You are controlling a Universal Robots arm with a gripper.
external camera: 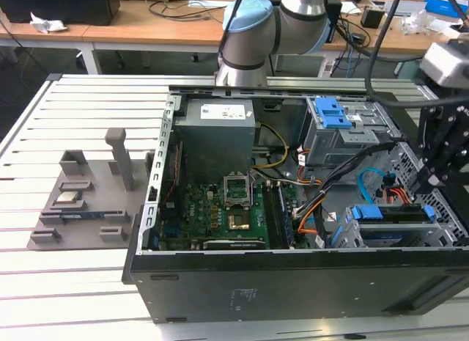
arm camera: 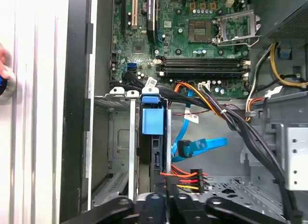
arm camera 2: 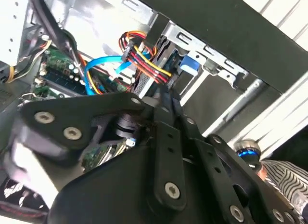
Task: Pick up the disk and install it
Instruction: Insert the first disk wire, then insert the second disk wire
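The disk (external camera: 388,213) sits on edge in the lower drive cage (external camera: 344,231) at the exterior view's right, inside the open computer case. Its blue frame tab (arm camera: 151,120) shows in the first wrist view at the end facing the motherboard. The same tab (arm camera 2: 188,65) appears in the second wrist view. My gripper (external camera: 426,185) hangs over the disk's other end, inside the case. Its fingertips (arm camera: 155,201) lie close together there, and the gripper (arm camera 2: 168,96) looks shut with nothing between them.
A blue data cable (arm camera: 202,147) and a red-yellow-black power plug (arm camera: 185,178) lie loose beside the cage. The motherboard (external camera: 220,205), power supply (external camera: 216,132) and upper bay with a blue latch (external camera: 330,114) crowd the case. A grey fixture (external camera: 80,202) stands on the slatted table.
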